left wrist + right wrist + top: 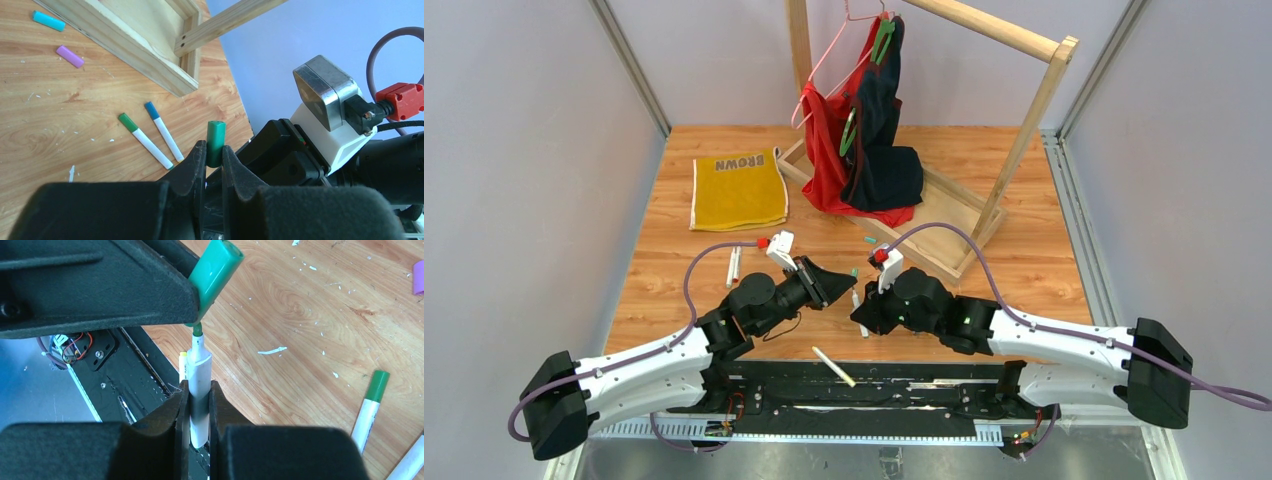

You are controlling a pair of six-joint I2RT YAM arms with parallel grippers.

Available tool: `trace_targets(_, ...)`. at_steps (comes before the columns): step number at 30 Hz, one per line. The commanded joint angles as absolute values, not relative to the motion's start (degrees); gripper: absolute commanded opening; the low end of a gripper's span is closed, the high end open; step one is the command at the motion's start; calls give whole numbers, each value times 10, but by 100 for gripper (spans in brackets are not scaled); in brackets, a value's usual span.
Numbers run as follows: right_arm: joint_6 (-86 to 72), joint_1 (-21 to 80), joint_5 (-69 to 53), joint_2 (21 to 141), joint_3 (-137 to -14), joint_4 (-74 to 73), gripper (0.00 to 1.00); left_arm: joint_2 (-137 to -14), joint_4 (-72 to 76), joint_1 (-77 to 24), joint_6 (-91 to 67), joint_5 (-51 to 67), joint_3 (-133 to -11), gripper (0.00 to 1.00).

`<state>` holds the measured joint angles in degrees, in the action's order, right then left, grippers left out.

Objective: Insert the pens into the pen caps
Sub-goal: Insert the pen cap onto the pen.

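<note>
Pen point(199, 374) between right fingers point(169, 416), tip at cap point(216, 267)

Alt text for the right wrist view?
The right gripper holds a white pen, its green tip at the mouth of a green cap held by the left gripper. A green-ended pen lies on the wooden table.

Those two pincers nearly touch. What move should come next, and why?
Probably ease the pen in the right pincer forward, along its length, into the green cap clamped in the left pincer. The pen's green tip sits at the cap's open mouth, not yet inside; the cap leans slightly off the pen's line.
</note>
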<state>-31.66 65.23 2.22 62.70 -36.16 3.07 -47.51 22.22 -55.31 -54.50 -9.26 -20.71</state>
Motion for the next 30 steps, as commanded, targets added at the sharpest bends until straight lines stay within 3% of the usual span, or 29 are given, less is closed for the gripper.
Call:
trace_targets(1,-310,658,33,615,-385,45,1,-473,241,-559,-546,-96,-203,0)
trace_targets(30,-314,657,47,615,-391,41,1,-479,248,-559,-544,-91,-197,0)
